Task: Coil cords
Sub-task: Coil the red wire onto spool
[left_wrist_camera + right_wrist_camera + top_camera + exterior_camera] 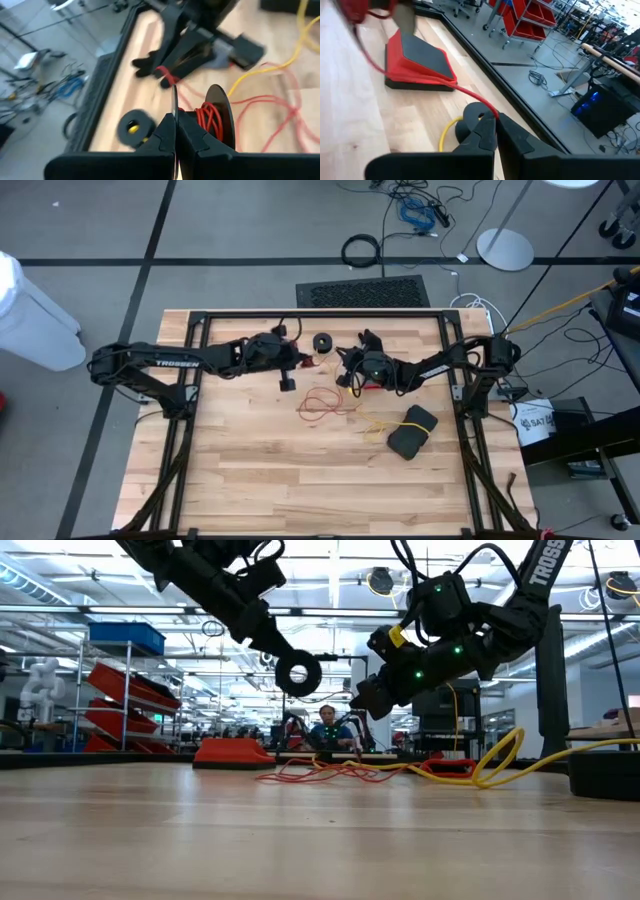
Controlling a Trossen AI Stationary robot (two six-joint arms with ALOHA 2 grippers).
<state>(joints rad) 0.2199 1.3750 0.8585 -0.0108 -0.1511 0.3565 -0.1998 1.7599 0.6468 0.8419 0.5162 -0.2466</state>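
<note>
A: While both arms hang over the desk's (250, 480) far half, where does each tool sit?

B: The left tool (287, 382) is raised left of centre, fingers pinched on the flange of a black reel (216, 116) wound with red cord (322, 402). In the low view that reel (298, 673) hangs clear above the desk.

A: And the right one?

B: The right tool (345, 370) sits just right of centre, near the far edge, pressed together on the red cord (470, 96). The cord runs slack from its fingertips.

A: Where is the rest of the red cord?

B: It lies in loose loops on the desk, between the two tools and a little nearer the front.

A: The yellow cord?

B: The yellow cord (372, 423) lies loose on the desk, right of the red loops, beside a dark block (412, 431). Its reel (322, 342) sits on the desk near the far edge, between the tools and touched by neither.

A: Anything else?

B: A red wedge (417, 62) rests on the desk past the right tool.
</note>
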